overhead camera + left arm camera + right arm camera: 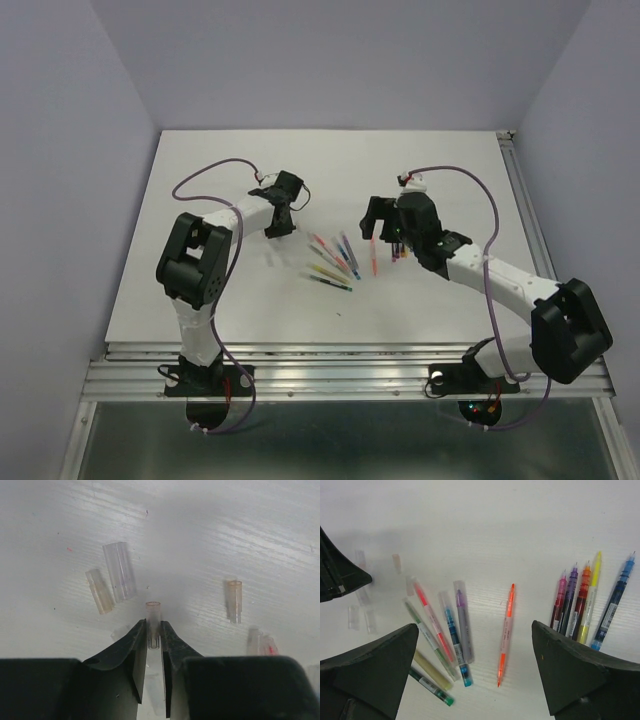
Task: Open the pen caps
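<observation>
A white worktop (330,160) seen from above, with two robot arms reaching in from its near edge. Left of the worktop's middle, the left gripper (154,630) has its two fingers pressed in on a small pale held cap (153,614). The cap's long axis runs in line with the fingers, open mouth pointing away from the wrist. Four loose caps lie flat on the worktop beyond the fingers, their long axes running roughly the same way. They are a larger clear cap (120,571) just beside a tan cap (99,584), an orange-tinted cap (234,600) apart to the right, and a pinkish cap (262,642) partly hidden by the gripper body. Right of the middle, the right gripper (474,626) hangs with its fingers spread wide over an orange pen (506,635), which lies lengthwise between the near and far edges. Five uncapped pens (583,602) lie side by side to its right. Fanned pens (454,640), several wearing translucent caps, lie at the worktop's middle.
</observation>
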Controlling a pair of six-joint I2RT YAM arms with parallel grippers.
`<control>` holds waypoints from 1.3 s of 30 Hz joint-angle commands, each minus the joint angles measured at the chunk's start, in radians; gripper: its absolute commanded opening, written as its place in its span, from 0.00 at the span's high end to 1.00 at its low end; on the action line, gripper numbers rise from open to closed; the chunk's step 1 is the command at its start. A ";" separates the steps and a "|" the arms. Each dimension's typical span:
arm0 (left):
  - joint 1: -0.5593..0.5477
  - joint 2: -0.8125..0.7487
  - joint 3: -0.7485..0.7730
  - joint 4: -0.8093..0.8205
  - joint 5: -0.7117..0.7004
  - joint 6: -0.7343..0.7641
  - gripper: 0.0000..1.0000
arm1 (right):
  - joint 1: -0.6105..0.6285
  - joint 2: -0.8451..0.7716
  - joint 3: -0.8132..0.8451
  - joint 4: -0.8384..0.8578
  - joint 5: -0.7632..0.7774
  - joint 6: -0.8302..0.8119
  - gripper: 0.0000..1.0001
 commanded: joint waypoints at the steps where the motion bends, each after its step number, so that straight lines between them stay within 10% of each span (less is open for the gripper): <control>1: 0.008 -0.004 0.043 -0.044 -0.054 0.004 0.67 | -0.004 -0.067 -0.047 0.050 -0.027 0.014 0.00; 15: 0.010 -0.064 0.041 -0.033 -0.001 0.026 0.48 | -0.004 -0.120 -0.067 0.007 0.010 -0.012 0.00; 23: 0.002 -0.302 -0.042 0.074 0.090 0.063 0.11 | -0.003 -0.038 -0.022 0.006 -0.079 -0.053 0.00; 39: -0.005 -0.869 -0.500 0.350 0.142 0.037 0.01 | 0.116 0.337 0.280 -0.144 0.117 -0.078 0.01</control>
